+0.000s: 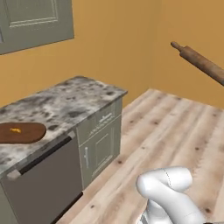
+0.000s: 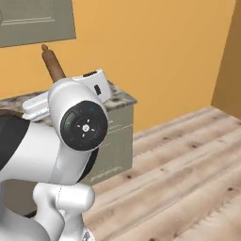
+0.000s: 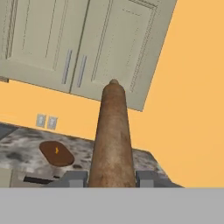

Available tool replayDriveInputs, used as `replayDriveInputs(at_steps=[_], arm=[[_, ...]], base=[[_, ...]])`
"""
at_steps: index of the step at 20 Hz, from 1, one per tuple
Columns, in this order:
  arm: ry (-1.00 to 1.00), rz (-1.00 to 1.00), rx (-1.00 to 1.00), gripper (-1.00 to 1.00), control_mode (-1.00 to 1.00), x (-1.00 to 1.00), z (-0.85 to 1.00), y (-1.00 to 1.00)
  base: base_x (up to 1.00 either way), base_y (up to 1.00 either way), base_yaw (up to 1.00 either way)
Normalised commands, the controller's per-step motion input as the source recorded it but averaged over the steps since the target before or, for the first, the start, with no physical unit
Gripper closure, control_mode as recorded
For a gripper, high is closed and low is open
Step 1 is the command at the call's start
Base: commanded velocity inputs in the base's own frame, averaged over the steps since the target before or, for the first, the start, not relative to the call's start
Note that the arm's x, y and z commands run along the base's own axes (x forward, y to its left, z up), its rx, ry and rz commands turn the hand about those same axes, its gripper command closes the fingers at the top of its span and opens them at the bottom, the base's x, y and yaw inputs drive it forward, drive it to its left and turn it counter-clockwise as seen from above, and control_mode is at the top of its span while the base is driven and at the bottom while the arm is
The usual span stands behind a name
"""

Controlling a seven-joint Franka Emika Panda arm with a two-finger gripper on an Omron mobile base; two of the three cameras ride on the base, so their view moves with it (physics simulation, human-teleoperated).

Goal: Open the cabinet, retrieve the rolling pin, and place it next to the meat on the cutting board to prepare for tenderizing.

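The rolling pin (image 3: 112, 135) is off the counter and up in the air, clamped between the two fingers of the gripper (image 3: 111, 178), which press against its sides near the bottom of the hand view while the brown shaft runs away from the camera to a knobbed end. In the left base view the rolling pin (image 1: 199, 61) hangs tilted against the orange wall, high above the wooden floor (image 1: 175, 127) and well apart from the counter; in the right base view its upper end (image 2: 51, 63) sticks up behind the white arm. The cabinet (image 3: 78, 43) on the wall has both recessed-panel doors shut, their long grey bar handles side by side at the seam, so what is inside cannot be seen. Below it, the cutting board (image 1: 22, 132) lies flat on the grey marbled counter (image 1: 74, 98), with the meat (image 1: 15, 130) as a small orange lump on the board's top, roughly in the middle. The hand view shows the same board (image 3: 57, 153) and the meat (image 3: 56, 150) on it. Under the counter sit a dark-fronted appliance (image 1: 43, 179) and a taupe drawer unit (image 1: 100, 140) with short handles. Two pale wall outlets (image 3: 46, 121) sit on the orange wall above the counter.
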Motion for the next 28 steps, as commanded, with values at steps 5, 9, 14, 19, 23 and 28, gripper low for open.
replayDriveInputs(at_steps=[5, 9, 14, 19, 23, 28], arm=[[0.00, 0.00, 0.00, 1.00, 1.00, 0.00, 0.00, 0.00], [0.00, 0.00, 0.00, 1.00, 1.00, 0.00, 0.00, 0.00], [0.00, 0.00, 0.00, 1.00, 1.00, 0.00, 0.00, 0.00], [0.00, 0.00, 0.00, 1.00, 1.00, 0.00, 0.00, 0.00], [0.00, 0.00, 0.00, 1.00, 1.00, 0.00, 0.00, 0.00], [0.00, 0.00, 0.00, 1.00, 1.00, 0.00, 0.00, 0.00]], base=[[0.00, 0.21, 0.45], [0.02, 0.21, 0.46], [0.06, 0.20, 0.46], [0.28, 0.09, 0.47], [0.66, 0.00, 0.44], [0.70, -0.01, 0.37]])
